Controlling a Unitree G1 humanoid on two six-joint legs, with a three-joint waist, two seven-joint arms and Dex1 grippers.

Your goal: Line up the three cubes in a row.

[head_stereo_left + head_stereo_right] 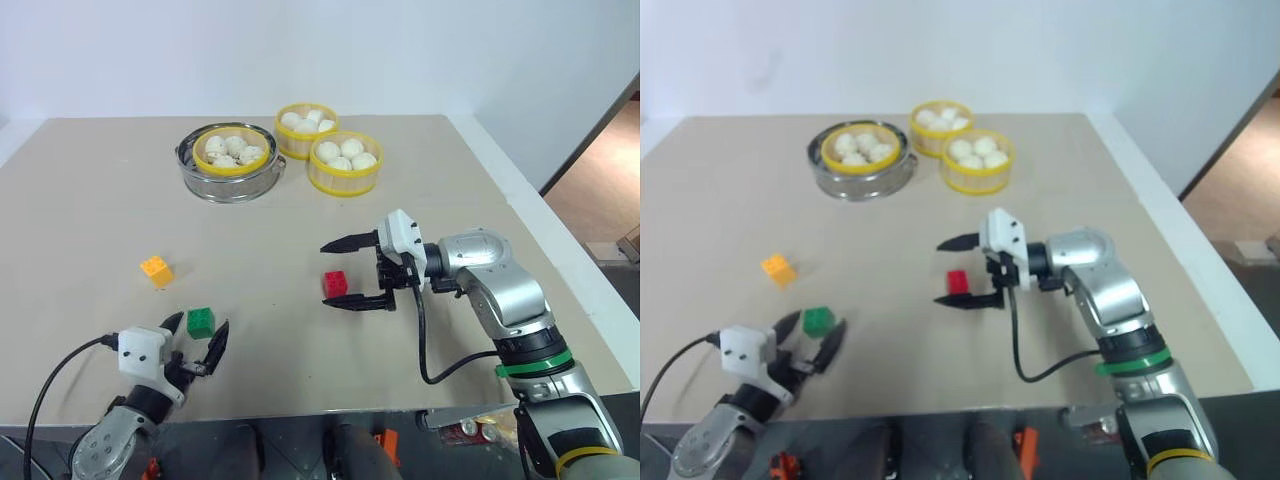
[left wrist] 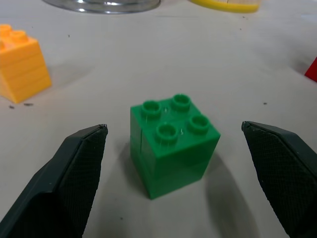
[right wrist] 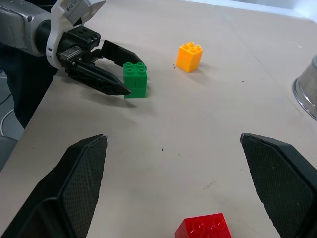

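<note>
Left eye view: bun baskets (image 1: 345,163) stand well behind cubes (image 1: 200,321).

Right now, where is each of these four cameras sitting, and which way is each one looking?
Left eye view: on the head, looking forward and down at the table; both arms rise from below.
Right eye view: beside it, the same scene.
Left wrist view: on the left wrist, looking along the open left gripper at the green cube between its fingers.
Right wrist view: on the right wrist, looking along the open right gripper over the red cube.
Shared: both wrist views show the green and yellow-orange cube.
</note>
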